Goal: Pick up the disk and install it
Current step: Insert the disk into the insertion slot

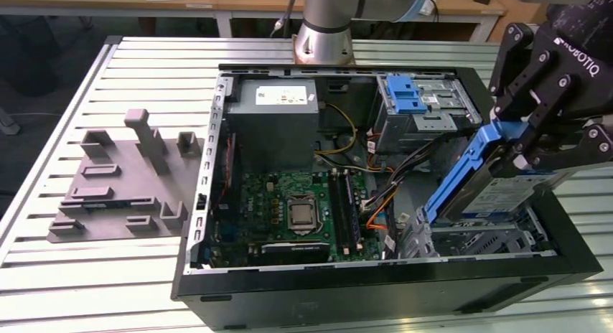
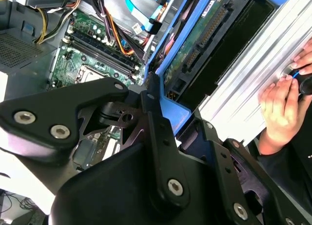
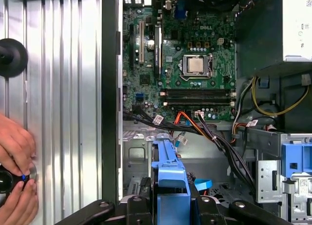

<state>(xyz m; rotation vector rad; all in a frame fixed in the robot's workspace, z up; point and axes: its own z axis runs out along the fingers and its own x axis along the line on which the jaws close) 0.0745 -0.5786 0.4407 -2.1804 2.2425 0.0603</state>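
Note:
The disk [image 1: 498, 195], a silver drive with a blue-and-white label in a blue plastic bracket [image 1: 458, 176], hangs tilted over the empty metal drive cage [image 1: 479, 241] at the corner of the open computer case [image 1: 383, 284] on the exterior view's right. My black gripper [image 1: 513, 151] is shut on its upper end. In the second wrist view the fingers [image 2: 155, 122] clamp the blue bracket [image 2: 171, 112], and the disk's circuit-board side [image 2: 214, 44] faces the camera. The first wrist view has the bracket [image 3: 168, 172] between my fingers, at the bottom of the image.
Inside the case lie a green motherboard [image 1: 292, 204], a grey power-supply box [image 1: 278, 116], a blue ribbed latch [image 1: 407, 95] and loose cables [image 1: 383, 197]. A grey fixture [image 1: 120, 182] sits on the slatted table at the exterior view's left. A person's hands [image 3: 14, 154] rest beside the case.

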